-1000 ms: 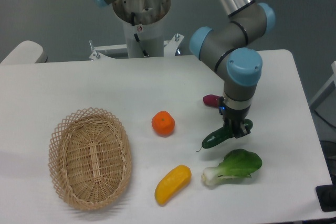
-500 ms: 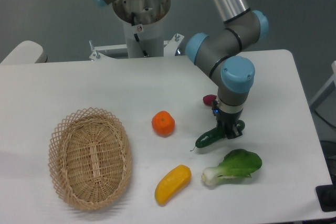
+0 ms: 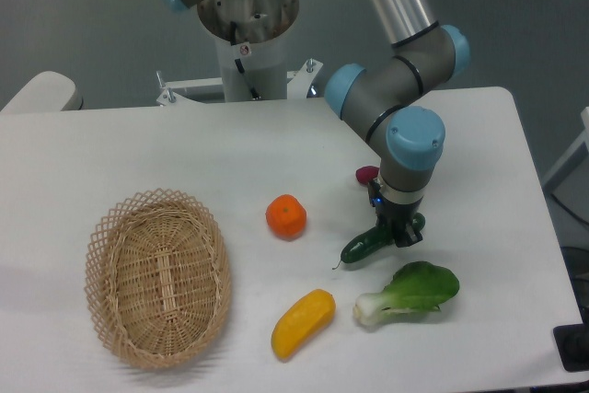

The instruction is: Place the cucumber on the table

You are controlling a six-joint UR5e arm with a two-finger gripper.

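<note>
The dark green cucumber (image 3: 363, 248) lies tilted, its thin stem tip pointing lower left, just above or on the white table (image 3: 138, 149). My gripper (image 3: 401, 233) points straight down and is shut on the cucumber's right end. I cannot tell whether the cucumber touches the tabletop. It sits between the orange fruit and the bok choy.
An orange fruit (image 3: 286, 216) lies left of the cucumber. A bok choy (image 3: 411, 292) lies just below it, a yellow vegetable (image 3: 303, 322) at lower centre. A purple sweet potato (image 3: 367, 175) is partly hidden behind the arm. A wicker basket (image 3: 157, 277) stands at the left.
The gripper has moved left and slightly down in the image with the cucumber still held. The other objects have not moved.
</note>
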